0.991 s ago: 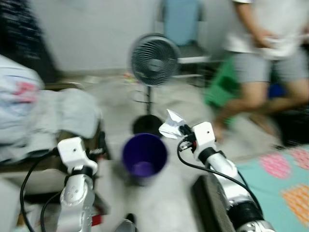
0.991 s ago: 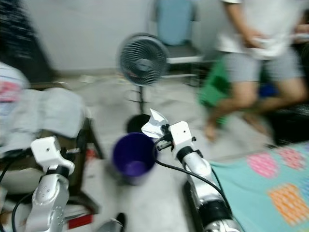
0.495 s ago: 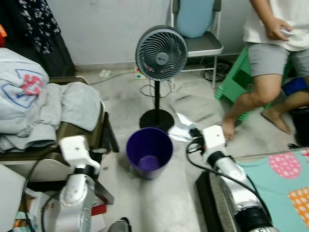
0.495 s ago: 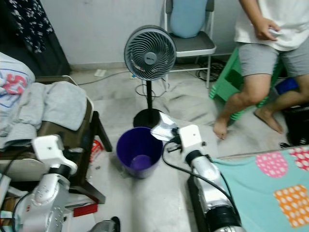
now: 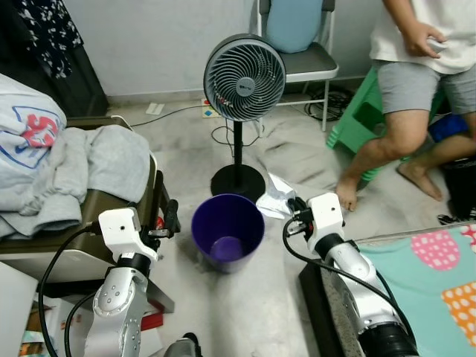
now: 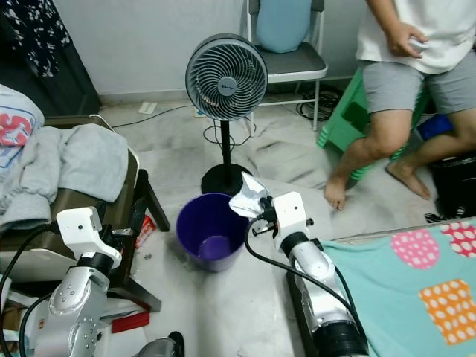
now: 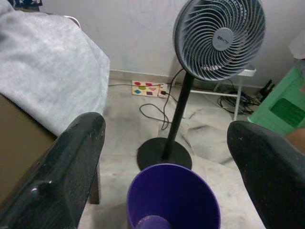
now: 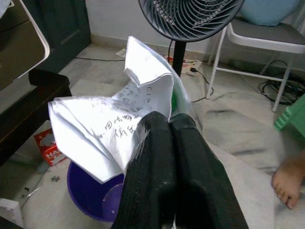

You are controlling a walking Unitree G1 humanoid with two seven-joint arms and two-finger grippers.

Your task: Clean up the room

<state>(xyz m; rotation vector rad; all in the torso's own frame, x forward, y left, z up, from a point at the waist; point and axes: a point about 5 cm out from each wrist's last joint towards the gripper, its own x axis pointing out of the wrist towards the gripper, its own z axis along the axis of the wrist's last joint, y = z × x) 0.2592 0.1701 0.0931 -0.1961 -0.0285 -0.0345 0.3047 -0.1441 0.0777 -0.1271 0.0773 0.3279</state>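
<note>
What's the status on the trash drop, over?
Right pincer shut on crumpled paper, at the purple bin's right rim. Left pincer open, idle left of bin. Fan base just behind; drop path clear.

Head views: look down and forward at the floor.
Wrist views: closer, both sharing the purple bin [image 7: 172, 196] and fan [image 7: 218, 39].

- A crumpled white paper [image 8: 114, 129] with handwriting on it is pinched between the right gripper [image 8: 167, 125]'s closed black fingers, held up near the bin's rim.
- The purple bin [image 5: 227, 233] stands upright and open on the floor, just in front of the fan's base.
</note>
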